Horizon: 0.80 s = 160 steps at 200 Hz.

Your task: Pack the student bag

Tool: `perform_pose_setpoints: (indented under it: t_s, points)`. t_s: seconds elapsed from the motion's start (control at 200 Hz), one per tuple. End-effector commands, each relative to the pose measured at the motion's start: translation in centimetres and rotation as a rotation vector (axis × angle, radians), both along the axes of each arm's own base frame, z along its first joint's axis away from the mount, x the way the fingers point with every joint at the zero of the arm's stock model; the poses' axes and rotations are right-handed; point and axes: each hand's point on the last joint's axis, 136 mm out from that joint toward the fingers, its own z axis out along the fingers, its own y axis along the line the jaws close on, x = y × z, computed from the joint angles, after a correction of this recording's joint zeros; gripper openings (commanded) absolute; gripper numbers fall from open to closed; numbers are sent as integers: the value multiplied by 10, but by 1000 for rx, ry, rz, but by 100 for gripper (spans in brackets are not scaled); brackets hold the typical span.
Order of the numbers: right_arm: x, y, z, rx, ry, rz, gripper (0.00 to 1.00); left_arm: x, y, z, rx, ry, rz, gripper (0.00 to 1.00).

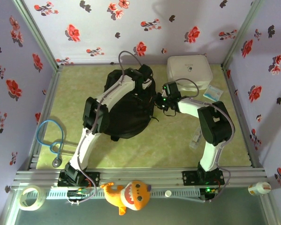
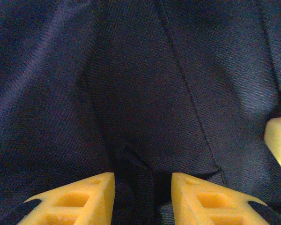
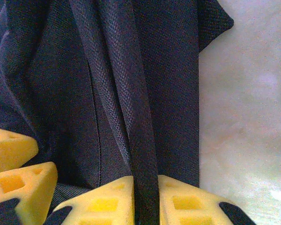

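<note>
The student bag (image 1: 126, 112), a large black soft backpack, lies in the middle of the green table. My left gripper (image 1: 148, 86) is pressed down on the bag's far right part. In the left wrist view its yellow fingers (image 2: 143, 187) stand apart around a raised fold of the black fabric (image 2: 140, 84). My right gripper (image 1: 158, 101) is at the bag's right edge, shut on a black strap (image 3: 136, 117) that runs up between its fingers (image 3: 146, 187). The left gripper's fingertips (image 3: 18, 164) appear close by at the lower left of the right wrist view.
A white zip case (image 1: 189, 71) stands at the back right, with a small packet (image 1: 212, 93) beside it. A clear item (image 1: 195, 138) lies near the right arm. A blue stethoscope (image 1: 49, 138) lies left; tape roll (image 1: 30, 197), plush toy (image 1: 129, 194) and bottle (image 1: 259, 188) sit in front.
</note>
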Motion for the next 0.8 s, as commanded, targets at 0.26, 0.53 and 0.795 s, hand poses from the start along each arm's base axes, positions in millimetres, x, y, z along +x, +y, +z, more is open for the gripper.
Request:
perform_pose_setpoints:
  t_s: [0.26,0.53,0.795]
  points:
    - [-19,9,4,-11,20,29,16,8,17,-5,142,-38,33,25]
    - [-24,5,7,-70,-2,32,14,12,8,21,2,-50,110,13]
    - [-28,6,4,-90,-4,36,13,8,5,44,-133,-52,153,6]
